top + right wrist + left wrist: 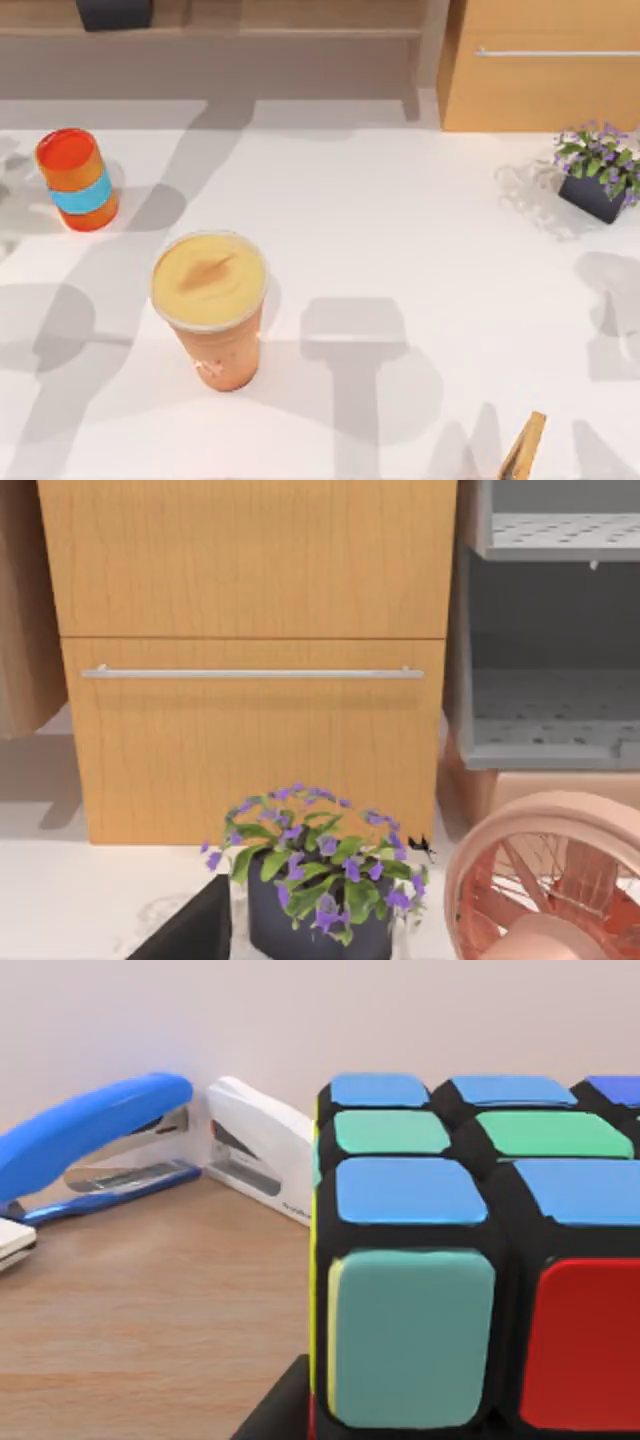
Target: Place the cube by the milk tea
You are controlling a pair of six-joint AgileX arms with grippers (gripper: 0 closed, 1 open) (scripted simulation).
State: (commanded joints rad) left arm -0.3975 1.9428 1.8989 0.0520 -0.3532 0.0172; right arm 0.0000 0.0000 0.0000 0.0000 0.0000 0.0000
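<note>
The milk tea (210,300) stands left of centre on the white table (420,250), a tall clear cup of orange-tan drink with a wide creamy-yellow top. The cube (470,1260) looms very close in the left wrist view, with a black frame and blue, green, teal and red stickers, over a brown wooden surface (150,1310). A dark part of my left gripper (280,1410) shows at the cube's lower edge; whether it grips the cube is hidden. A dark edge of my right gripper (190,930) sits near the potted plant (320,880).
An orange can with a blue band (77,178) stands at the table's far left. The potted plant (598,175) is at the far right, a wooden cabinet (540,65) behind it. Blue (95,1145) and white (260,1150) staplers lie beside the cube. A pink fan (550,880) stands by the plant.
</note>
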